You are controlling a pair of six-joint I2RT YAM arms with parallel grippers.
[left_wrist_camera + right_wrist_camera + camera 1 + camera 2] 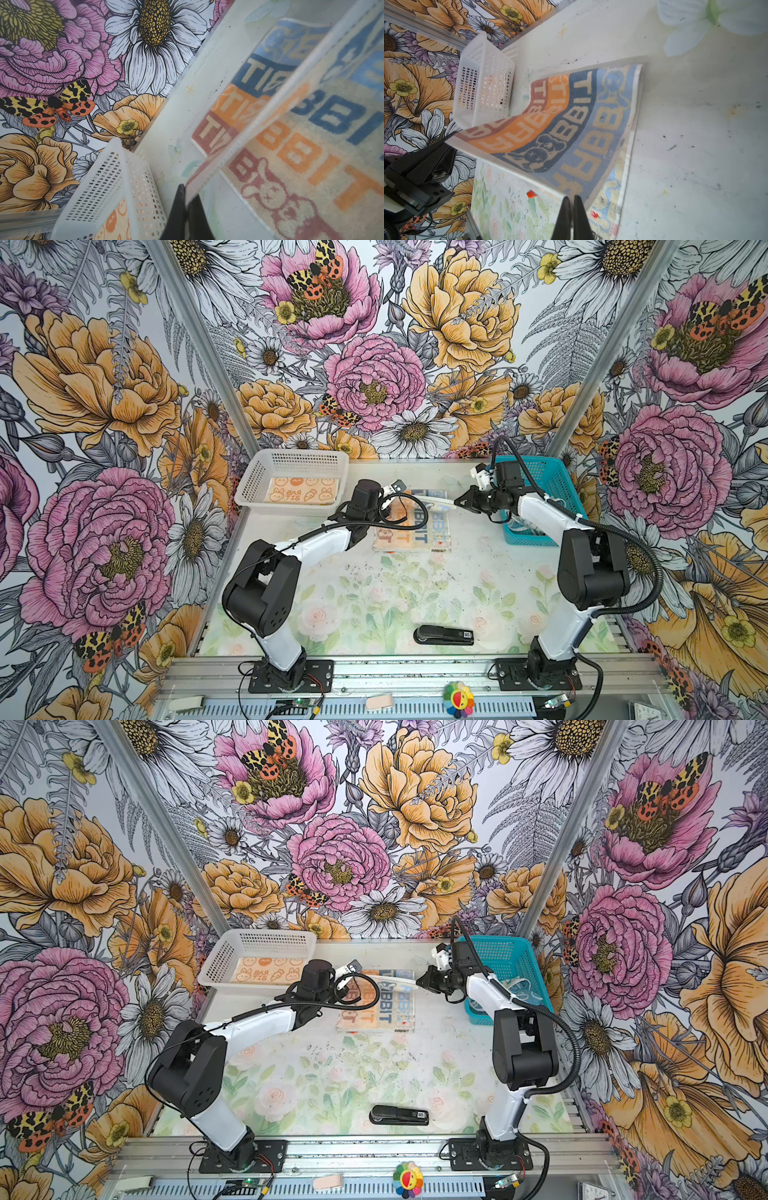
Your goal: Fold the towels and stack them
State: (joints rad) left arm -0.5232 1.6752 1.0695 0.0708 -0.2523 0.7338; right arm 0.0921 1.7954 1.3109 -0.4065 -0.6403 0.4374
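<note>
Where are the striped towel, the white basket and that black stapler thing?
Striped towel (pixel 417 536): in a top view, on its flat printed part.
White basket (pixel 251 483): in a top view, on its left wall.
Stapler (pixel 444 635): in a top view, on its middle.

The striped towel (pixel 419 533) carries maroon, orange, navy and pale-blue bands with cream lettering; the cream towel (pixel 301 491), orange bunnies; white basket (pixel 249 485); teal basket (pixel 555 477); counter (pixel 374 593), faded rose print.
</note>
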